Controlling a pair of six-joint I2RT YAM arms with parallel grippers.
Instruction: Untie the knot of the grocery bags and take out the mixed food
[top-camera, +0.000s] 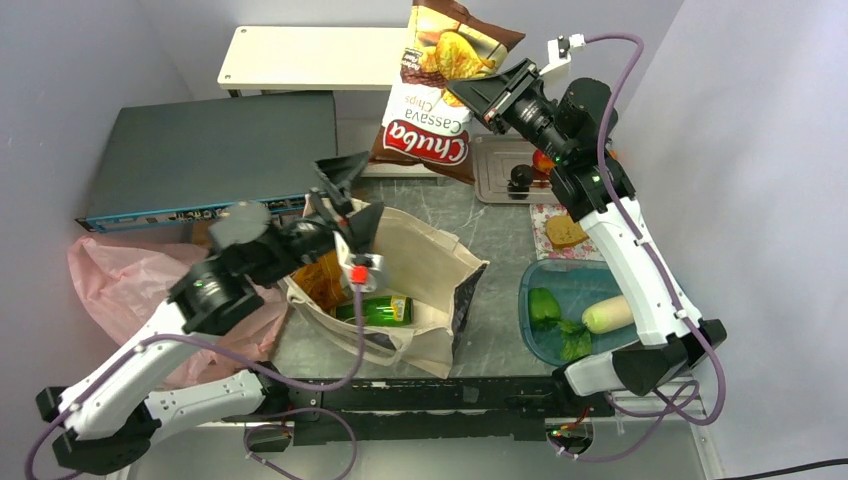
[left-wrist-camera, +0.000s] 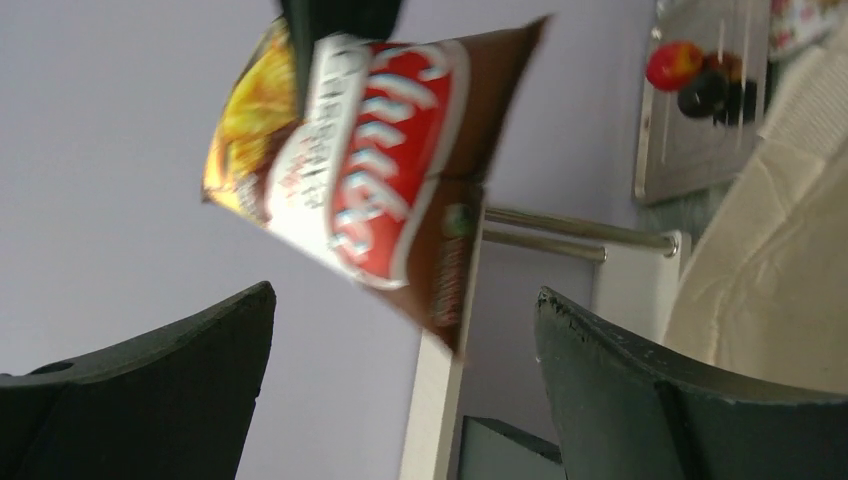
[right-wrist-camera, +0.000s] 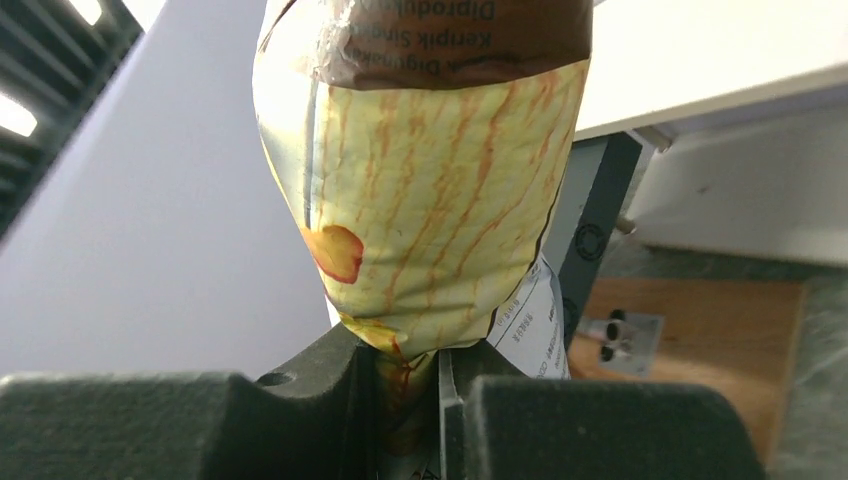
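- One brown-red chip bag (top-camera: 435, 100) hangs in the air over the far side of the desk (top-camera: 500, 230), its edge pinched in the right claw (top-camera: 478, 97).
- The left claw (top-camera: 350, 200) is spread wide and holds nothing, just above the tote (top-camera: 425, 260).
- The tote stands open on the desk with a green bottle (top-camera: 383, 310) inside.
- The pink plastic bag (top-camera: 115, 275) lies crumpled at the left.
- A radish (top-camera: 608, 314) and greens (top-camera: 548, 308) lie in the blue tray (top-camera: 527, 285).
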